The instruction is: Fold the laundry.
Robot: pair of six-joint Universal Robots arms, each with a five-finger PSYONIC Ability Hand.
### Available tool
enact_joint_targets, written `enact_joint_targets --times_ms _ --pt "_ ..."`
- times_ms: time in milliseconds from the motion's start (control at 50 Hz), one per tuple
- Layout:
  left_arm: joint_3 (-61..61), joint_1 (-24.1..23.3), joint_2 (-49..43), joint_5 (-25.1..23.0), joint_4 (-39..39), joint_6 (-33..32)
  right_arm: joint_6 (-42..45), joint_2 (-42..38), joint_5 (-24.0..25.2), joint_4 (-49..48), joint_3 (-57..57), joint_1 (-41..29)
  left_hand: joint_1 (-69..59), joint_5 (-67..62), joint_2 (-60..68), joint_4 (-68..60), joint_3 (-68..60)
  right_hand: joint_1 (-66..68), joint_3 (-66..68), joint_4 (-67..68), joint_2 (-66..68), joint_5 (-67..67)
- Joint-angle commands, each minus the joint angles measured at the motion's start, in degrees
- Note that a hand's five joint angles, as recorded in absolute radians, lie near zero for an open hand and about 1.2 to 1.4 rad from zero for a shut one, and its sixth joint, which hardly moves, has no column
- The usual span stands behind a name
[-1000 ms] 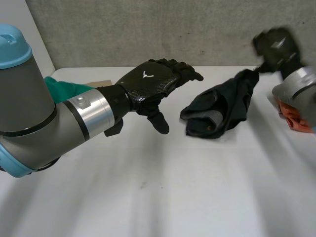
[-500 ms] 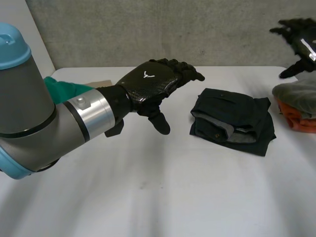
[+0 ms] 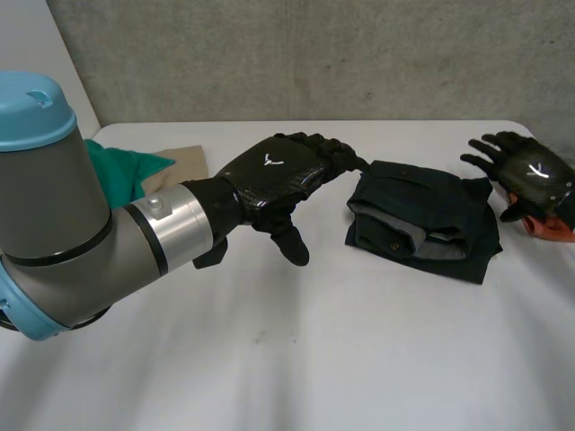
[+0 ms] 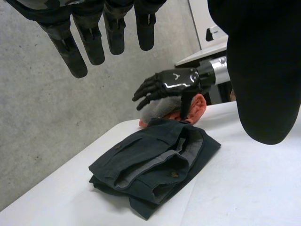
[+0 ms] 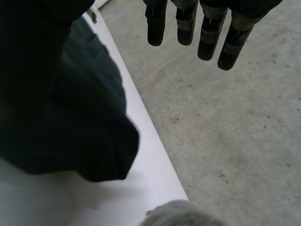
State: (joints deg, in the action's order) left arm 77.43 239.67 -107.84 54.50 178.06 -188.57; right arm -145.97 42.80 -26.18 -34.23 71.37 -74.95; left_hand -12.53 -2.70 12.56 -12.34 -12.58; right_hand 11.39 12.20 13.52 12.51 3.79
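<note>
1. Nearest, the left arm reaches over the white table. Its left hand hovers palm down and holds nothing, with the fingers straight and slightly spread and the thumb hanging.
2. Just past those fingertips, the dark trousers lie folded in a flat bundle on the table. Grey lining and a button show at the open side.
3. Beside the trousers, the right hand hovers empty with its fingers fanned out, above an orange cloth and a grey cloth.
4. Further left, a green cloth and a tan cloth lie together.
5. Behind stands a concrete wall.
</note>
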Motion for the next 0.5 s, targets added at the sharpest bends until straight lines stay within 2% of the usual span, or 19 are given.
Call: enact_joint_targets --times_ms 20,200,500 --pt "-0.08 0.00 -0.09 -0.01 0.01 -0.05 2.27 -3.76 0.07 -0.05 -1.58 -0.19 -0.54 -0.38 0.51 -0.73 -0.49 -1.39 -2.20 -3.52 -2.51 -3.79" --pt "-0.17 0.00 -1.06 -0.01 0.01 -0.05 4.38 -5.70 0.34 -0.05 -1.59 -0.72 -0.54 -0.38 0.51 -0.73 -0.49 -1.39 -2.20 -3.52 -2.51 -3.79" --pt "-0.17 0.27 -1.33 -0.01 0.01 -0.05 6.23 -4.21 0.60 0.91 1.40 -7.14 -0.71 -0.55 0.68 -0.90 -0.66 -1.39 -2.20 -3.52 -2.51 -3.79"
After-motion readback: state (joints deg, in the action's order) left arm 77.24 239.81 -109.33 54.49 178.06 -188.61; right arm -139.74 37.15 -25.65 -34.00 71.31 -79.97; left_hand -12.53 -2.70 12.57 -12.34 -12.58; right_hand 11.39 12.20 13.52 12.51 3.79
